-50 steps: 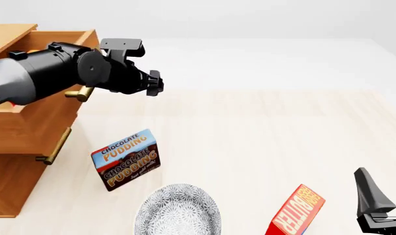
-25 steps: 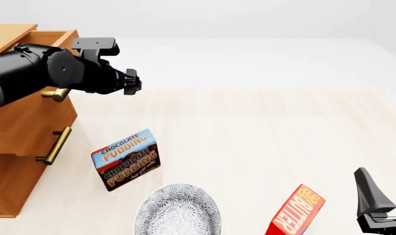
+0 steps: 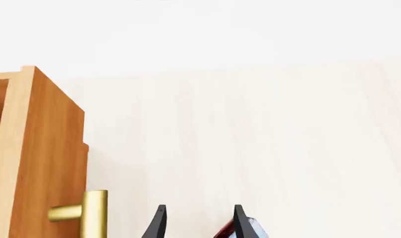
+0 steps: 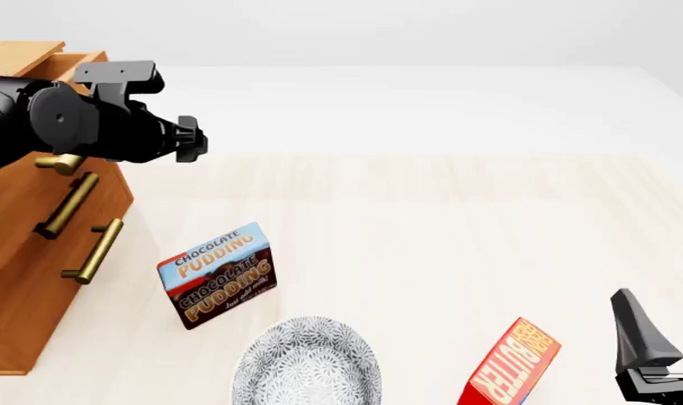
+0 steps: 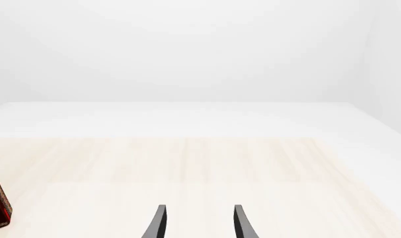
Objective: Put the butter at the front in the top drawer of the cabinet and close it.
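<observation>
Find the left gripper [image 3: 199,224] just off the front of the cabinet [image 4: 26,321], level with the top drawer [image 4: 107,192] and close above its brass handle [image 4: 65,205]. Read its fingers as parted by a modest gap, with nothing between them and no contact with wood or brass on show.

Judge the top drawer not yet home. Note a narrow side face of the drawer front in the left wrist view and a small step low on the cabinet's front in the front view, so take it as still open by a clear gap. Cannot tell for certain from these angles.

Cannot see the butter itself. Suppose it inside the top drawer, out of sight behind the drawer front, but treat that as a guess only.

Spot a look-alike butter carton [image 4: 508,364] standing on the table [image 4: 454,219] well to the right of the cabinet, at the near edge. Place the right gripper [image 4: 660,342] further right again, farthest from the cabinet, idle, with its fingers spread and empty.

Log a Chocolate Pudding box [image 4: 217,274] a short way right of the cabinet's lower drawer, and a patterned plate [image 4: 307,364] beyond that, nearer the camera.

Reckon the carrying done if the butter is indeed inside. Count as left only a further push to seat the top drawer flush.
</observation>
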Available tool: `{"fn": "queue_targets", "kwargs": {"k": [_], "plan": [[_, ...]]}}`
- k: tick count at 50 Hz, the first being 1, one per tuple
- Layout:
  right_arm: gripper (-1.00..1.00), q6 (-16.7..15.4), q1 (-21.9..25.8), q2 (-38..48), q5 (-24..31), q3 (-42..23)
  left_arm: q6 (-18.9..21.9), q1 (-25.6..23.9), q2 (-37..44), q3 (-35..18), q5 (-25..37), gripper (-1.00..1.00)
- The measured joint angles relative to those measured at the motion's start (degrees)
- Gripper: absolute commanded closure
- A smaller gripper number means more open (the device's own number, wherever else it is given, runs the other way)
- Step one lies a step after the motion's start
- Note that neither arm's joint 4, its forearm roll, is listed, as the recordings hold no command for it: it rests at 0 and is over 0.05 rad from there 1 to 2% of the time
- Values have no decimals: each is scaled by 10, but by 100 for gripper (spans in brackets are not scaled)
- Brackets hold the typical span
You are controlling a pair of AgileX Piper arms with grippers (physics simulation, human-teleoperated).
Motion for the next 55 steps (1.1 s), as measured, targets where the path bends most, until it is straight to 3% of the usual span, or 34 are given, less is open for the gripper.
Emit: {"fn": "queue_targets", "kwargs": {"k": [55], "plan": [[-100,0,0,0,0,0,-3,108,-54,62,-10,-100]]}}
